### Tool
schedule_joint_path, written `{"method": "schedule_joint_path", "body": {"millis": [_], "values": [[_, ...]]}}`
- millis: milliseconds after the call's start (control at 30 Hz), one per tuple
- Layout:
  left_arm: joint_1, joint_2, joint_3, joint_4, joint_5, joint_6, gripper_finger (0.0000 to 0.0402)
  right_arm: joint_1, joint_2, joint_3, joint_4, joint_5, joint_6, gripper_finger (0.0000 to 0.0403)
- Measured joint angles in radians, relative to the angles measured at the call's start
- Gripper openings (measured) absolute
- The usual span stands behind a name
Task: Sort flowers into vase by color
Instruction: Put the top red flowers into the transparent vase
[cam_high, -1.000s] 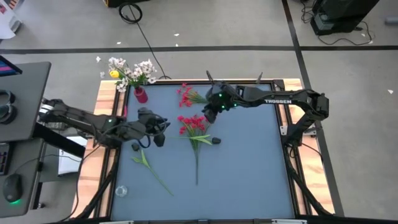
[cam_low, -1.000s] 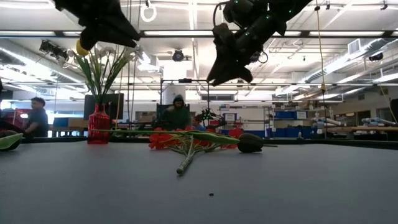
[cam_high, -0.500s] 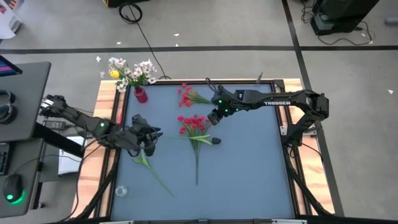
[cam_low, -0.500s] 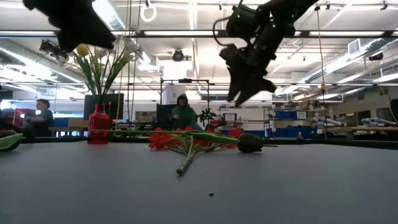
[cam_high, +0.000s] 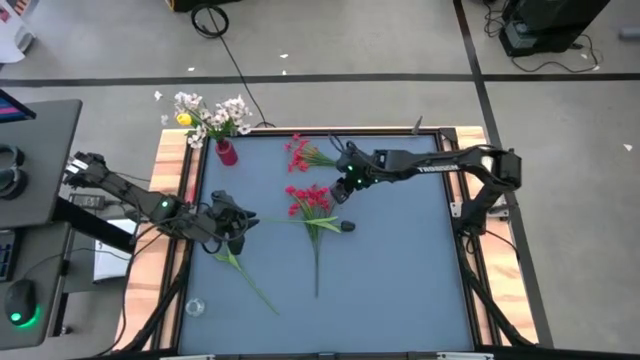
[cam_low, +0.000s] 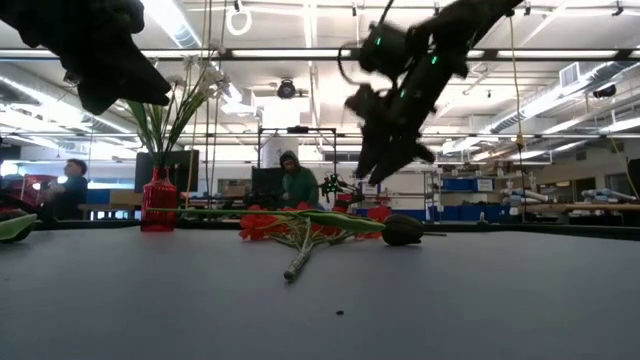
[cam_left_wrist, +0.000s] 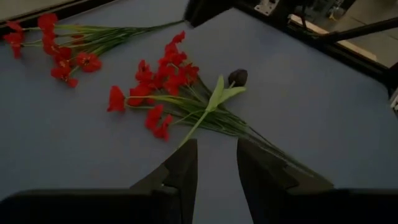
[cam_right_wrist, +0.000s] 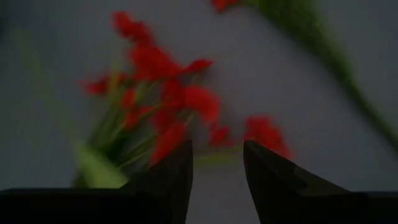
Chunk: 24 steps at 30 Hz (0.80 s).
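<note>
red vase (cam_high: 226, 152) at the far left corner of the table (cam_high: 400, 270), stuffed with white and yellow blossoms. left gripper (cam_high: 238, 222) parted and empty over the left edge, beside a dark tulip. two red flowers (cam_high: 312, 202) lying mid-table. right gripper (cam_high: 340, 190) hovering just above them, fingers apart, holding nothing.

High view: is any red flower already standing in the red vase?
No. The red vase holds only white and yellow blossoms, while both red flower bunches lie flat on the table.
</note>
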<state>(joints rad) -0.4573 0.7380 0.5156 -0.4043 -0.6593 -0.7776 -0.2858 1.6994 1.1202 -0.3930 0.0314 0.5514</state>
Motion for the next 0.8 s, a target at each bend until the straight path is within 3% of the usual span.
{"method": "schedule_joint_path", "body": {"millis": [167,500,800], "values": [[0.013,0.0,0.0,0.006,0.003,-0.021,0.0117,-0.085,0.116,0.036,0.011,-0.03,-0.148,0.0151],[0.011,-0.002,0.0,0.019,0.023,-0.132,0.0117,-0.176,0.271,0.244,-0.103,-0.037,-0.46,0.0151],[0.012,-0.041,0.001,0.008,0.022,-0.211,0.0117,-0.241,0.451,0.438,-0.243,-0.051,-0.578,0.0151]]}}
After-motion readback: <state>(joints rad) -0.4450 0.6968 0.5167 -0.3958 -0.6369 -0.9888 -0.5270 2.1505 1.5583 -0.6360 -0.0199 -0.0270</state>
